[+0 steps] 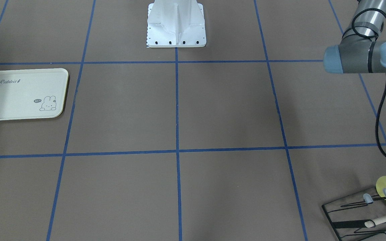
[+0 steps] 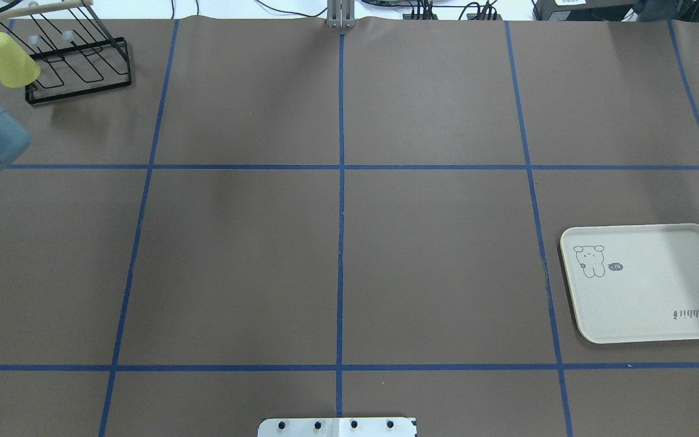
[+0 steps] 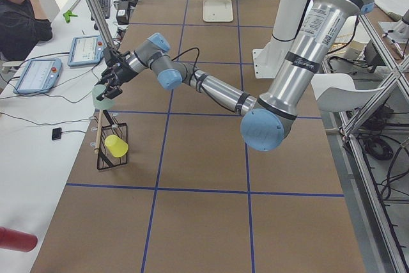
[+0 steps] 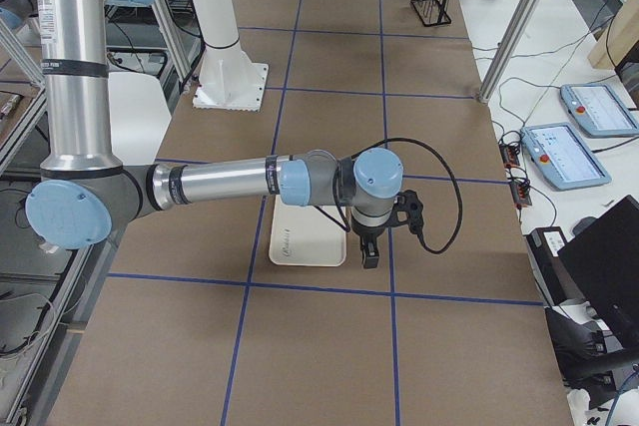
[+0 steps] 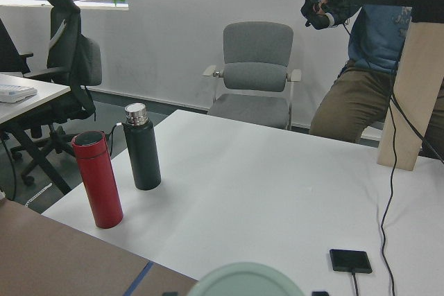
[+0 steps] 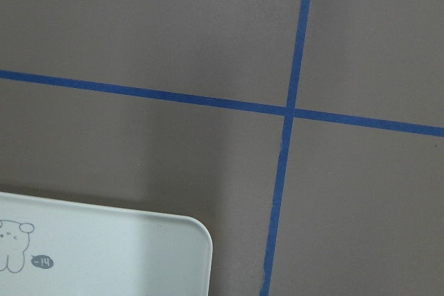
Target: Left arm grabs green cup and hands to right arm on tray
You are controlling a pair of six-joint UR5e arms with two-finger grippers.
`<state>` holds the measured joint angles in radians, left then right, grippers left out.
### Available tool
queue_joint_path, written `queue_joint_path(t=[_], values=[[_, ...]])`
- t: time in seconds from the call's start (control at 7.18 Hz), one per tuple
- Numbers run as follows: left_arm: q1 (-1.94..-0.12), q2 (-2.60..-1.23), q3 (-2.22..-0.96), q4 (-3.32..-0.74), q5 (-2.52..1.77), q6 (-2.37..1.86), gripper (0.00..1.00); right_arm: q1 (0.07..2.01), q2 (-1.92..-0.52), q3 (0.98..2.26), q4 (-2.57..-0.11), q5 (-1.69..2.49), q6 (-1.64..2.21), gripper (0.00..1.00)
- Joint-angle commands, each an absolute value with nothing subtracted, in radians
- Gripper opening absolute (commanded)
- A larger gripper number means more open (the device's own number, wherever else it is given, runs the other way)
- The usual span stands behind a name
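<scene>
Left gripper [image 3: 107, 89] at green cup [image 3: 101, 98] above rack [image 2: 79, 91], far-left counter [image 2: 240, 255] corner; grip state, cannot tell. You're likely grasping: be squeezing mid-wall, lifting straight, clearing yellow cup [image 2: 8, 59].

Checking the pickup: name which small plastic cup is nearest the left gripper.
The pale mint-green plastic tumbler, right at the left gripper. The pale yellow cup sits lower, apart from it, on the black wire rack.
</scene>
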<state>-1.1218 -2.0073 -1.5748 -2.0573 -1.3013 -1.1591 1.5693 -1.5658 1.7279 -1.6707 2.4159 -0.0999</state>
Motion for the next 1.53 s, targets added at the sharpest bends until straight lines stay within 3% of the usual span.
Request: queue_joint_path(t=[0.0,0.84,1.39], values=[[-1.121,-2.014,-1.621,-2.046,-1.435,-1.303,0.17,1.569,-1.533,1.723,-1.599,2.416,-0.063,1.00],[-1.114,-2.075,-1.776,-2.048,-1.970,-1.900,0.17,1.551,-1.517,1.715,-1.338,2.543,0.164,1.00],[-1.082,-2.108,-1.911,-2.150,-2.023,-1.913,0.17,1.517,-1.502,1.715,-1.302,2.640,0.164,1.00]])
